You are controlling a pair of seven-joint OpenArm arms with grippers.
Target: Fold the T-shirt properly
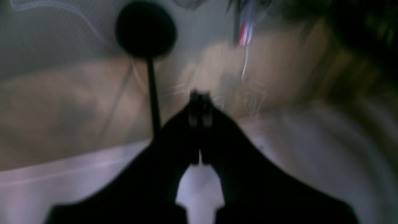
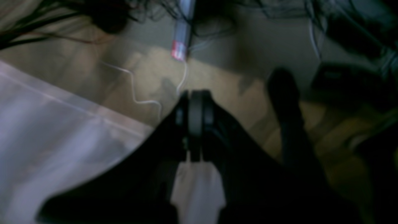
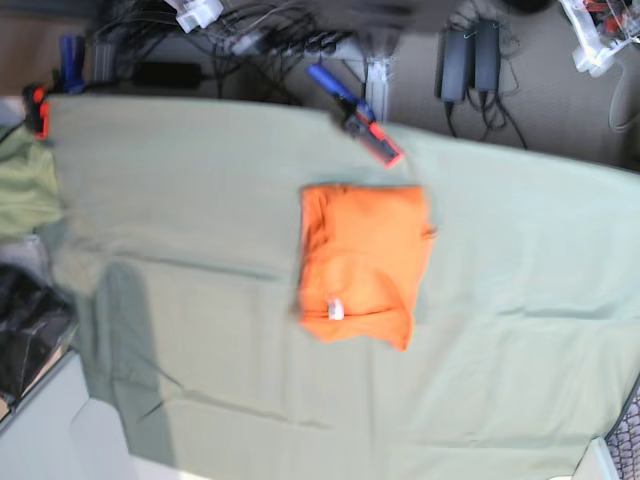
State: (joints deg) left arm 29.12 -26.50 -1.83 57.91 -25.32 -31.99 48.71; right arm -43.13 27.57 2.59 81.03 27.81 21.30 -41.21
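The orange T-shirt (image 3: pixel 360 260) lies as a compact, roughly rectangular folded bundle in the middle of the sage-green cloth (image 3: pixel 200 200), with its small white label (image 3: pixel 335 310) showing near the front edge. Only blurred parts of my arms show at the top edge of the base view. The left wrist view is blurred; my left gripper (image 1: pixel 200 96) has its jaws pressed together with nothing between them, over tan floor and a pale surface. My right gripper (image 2: pixel 196 95) is also shut and empty. The T-shirt shows in neither wrist view.
An olive-green garment (image 3: pixel 25 185) lies at the cloth's left edge, above dark items (image 3: pixel 25 320). A blue and red clamp (image 3: pixel 360 125) sits just behind the T-shirt. Cables and power adapters (image 3: pixel 470 55) lie beyond the far edge. A black round knob on a stem (image 1: pixel 145 29) shows ahead of the left gripper.
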